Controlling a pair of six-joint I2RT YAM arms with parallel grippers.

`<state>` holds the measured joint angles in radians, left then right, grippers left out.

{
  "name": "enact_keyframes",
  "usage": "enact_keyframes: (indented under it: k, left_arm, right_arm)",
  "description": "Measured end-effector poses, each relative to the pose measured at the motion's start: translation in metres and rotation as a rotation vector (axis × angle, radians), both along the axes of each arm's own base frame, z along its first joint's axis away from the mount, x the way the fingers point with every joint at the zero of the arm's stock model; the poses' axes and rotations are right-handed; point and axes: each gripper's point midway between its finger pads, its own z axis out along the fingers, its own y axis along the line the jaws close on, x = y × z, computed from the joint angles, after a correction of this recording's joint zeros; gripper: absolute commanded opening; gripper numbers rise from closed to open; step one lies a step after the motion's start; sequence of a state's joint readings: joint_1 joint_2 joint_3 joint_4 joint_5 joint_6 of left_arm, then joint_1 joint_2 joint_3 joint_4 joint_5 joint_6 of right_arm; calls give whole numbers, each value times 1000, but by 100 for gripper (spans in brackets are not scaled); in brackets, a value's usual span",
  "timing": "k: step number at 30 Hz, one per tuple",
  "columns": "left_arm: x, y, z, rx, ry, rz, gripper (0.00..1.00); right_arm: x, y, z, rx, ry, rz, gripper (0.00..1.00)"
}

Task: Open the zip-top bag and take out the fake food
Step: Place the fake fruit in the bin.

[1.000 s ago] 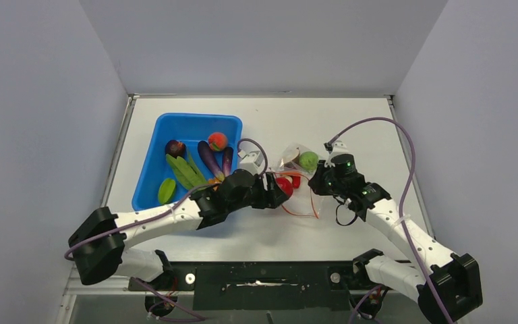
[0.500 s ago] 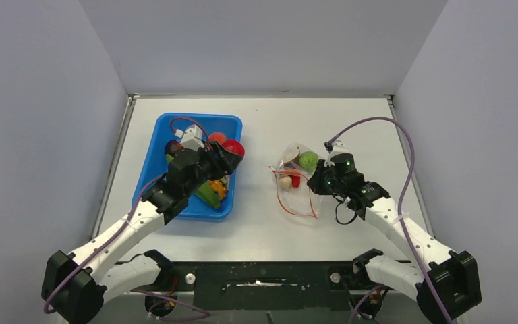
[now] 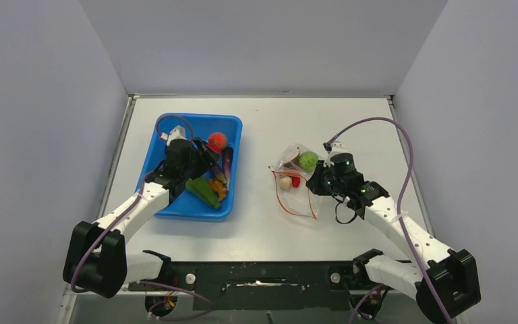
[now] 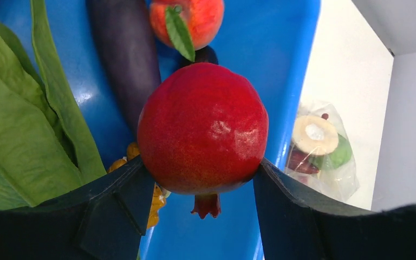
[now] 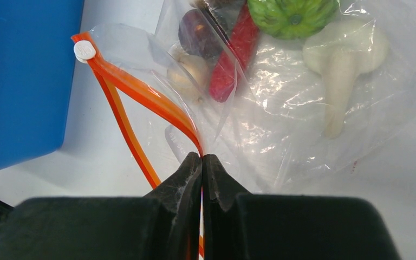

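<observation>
White table boxed in by grey walls. At 9 o'clock, over the blue bin, left gripper clasping the red fruit; a second ago beside the bag. At 3 o'clock, right gripper clamped on its orange strip, unmoved.

White arm links, black joints, purple cables, seemingly green lights

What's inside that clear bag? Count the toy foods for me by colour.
Green bumpy ball: 1
White mushroom: 1
Red piece: 1
Dark purple piece: 1
Beige pieces: 2
Total: 6 visible in the zip-top bag; more may hide past the frame.
</observation>
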<state>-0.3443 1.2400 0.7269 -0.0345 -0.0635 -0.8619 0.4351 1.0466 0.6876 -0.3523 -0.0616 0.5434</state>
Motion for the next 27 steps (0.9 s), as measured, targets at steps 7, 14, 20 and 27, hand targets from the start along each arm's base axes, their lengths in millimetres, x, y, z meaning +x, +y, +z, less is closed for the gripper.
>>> enact_keyframes:
  k: [7, 14, 20, 27]
  left_arm:
    - [7, -2, -19, -45, 65, 57, 1]
    - [0, 5, -53, -28, 171, 121, 1]
    - [-29, 32, -75, 13, 236, 239, 3]
    - [-52, 52, -65, 11, 203, 321, 21]
  right_arm:
    - [0, -1, 1, 2, -1, -3, 0]
    - [1, -3, 3, 2, -8, -7, 0]
    - [1, -10, 5, -2, -14, -21, 1]
    - [0, -14, 5, 2, -15, -32, 1]
